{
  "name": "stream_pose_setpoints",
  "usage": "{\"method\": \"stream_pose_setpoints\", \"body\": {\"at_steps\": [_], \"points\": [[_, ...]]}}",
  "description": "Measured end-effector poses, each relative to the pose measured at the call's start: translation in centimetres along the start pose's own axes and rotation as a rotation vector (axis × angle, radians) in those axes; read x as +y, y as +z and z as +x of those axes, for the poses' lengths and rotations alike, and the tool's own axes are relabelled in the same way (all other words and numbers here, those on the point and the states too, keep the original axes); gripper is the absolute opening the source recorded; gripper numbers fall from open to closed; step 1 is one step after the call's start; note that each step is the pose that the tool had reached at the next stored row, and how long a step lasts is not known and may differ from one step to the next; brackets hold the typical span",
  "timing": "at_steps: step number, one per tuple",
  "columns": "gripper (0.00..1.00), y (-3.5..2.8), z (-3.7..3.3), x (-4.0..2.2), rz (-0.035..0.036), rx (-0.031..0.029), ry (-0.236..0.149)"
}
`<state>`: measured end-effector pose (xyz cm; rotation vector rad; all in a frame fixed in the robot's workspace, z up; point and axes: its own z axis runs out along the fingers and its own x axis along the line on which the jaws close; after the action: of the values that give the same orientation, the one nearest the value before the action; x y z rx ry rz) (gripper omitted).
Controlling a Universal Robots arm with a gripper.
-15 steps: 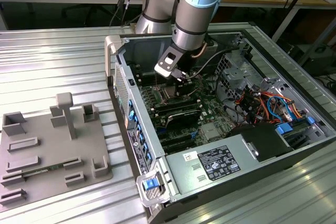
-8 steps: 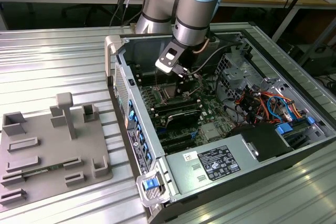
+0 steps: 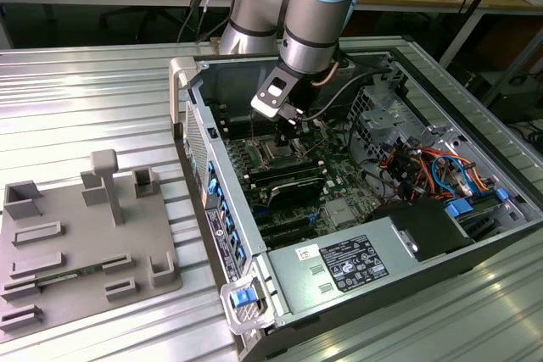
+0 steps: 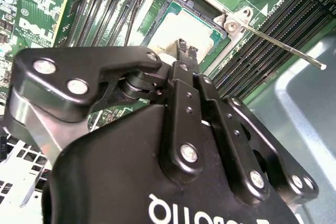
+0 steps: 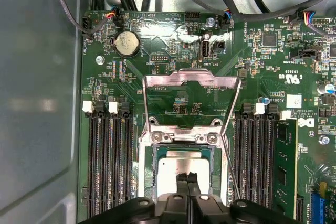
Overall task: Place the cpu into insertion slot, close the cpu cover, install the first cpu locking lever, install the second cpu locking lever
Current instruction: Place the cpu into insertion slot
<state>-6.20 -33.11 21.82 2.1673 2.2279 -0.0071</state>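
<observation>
Exterior view shows my arm [image 3: 314, 14] reaching steeply down into the open computer case [image 3: 188, 82], with the gripper [image 3: 287, 127] low over the green motherboard [image 3: 339, 180]. In both wrist views I see the fingers [image 5: 181, 182] drawn together, with a hairline gap at the tips and nothing visibly held between them. They hang right over one edge of the cpu [image 5: 178, 165], and I cannot tell whether they touch it. The cpu lies flat inside the insertion slot [image 5: 153, 163], silvery-tan face up, framed by the dark socket wall. The cpu cover [image 5: 191, 78] stands swung open beyond the slot. A thin locking lever [image 4: 278, 43] juts free from the socket corner, angled out over the black memory slots [image 4: 262, 66].
</observation>
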Motion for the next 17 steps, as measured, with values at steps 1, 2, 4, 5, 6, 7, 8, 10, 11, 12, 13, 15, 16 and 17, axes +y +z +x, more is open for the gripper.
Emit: {"method": "stream_pose_setpoints", "body": {"at_steps": [1, 2, 4, 5, 6, 7, 8, 10, 11, 12, 13, 15, 16, 17], "points": [[0.11, 0.00, 0.00, 0.00, 0.0000, 0.0000, 0.000], [0.11, -0.01, 0.00, 0.00, 0.0000, -0.0001, 0.000], [0.11, -0.01, 0.00, 0.00, 0.0000, 0.0000, 0.000], [0.11, -0.01, 0.00, 0.00, 0.0000, 0.0000, 0.000], [0.11, -0.02, 0.00, 0.00, 0.0000, 0.0000, 0.000], [0.11, -0.02, 0.00, 0.00, 0.0000, 0.0000, 0.000], [0.11, -0.02, 0.00, 0.00, 0.0000, 0.0000, 0.000], [0.11, 0.10, 0.00, 0.00, 0.0001, -0.0004, 0.000], [0.11, 0.22, 0.01, 0.00, 0.0000, -0.0002, 0.000], [0.11, 0.47, 0.01, -0.01, 0.0001, -0.0003, 0.000], [0.11, 0.60, 0.01, -0.01, 0.0000, -0.0003, 0.000], [0.11, 0.62, 0.01, -0.02, 0.0002, -0.0005, 0.000], [0.11, 0.62, 0.01, -0.01, 0.0001, -0.0005, 0.000], [0.11, 0.63, 0.02, -0.01, 0.0000, -0.0004, 0.000]]}}
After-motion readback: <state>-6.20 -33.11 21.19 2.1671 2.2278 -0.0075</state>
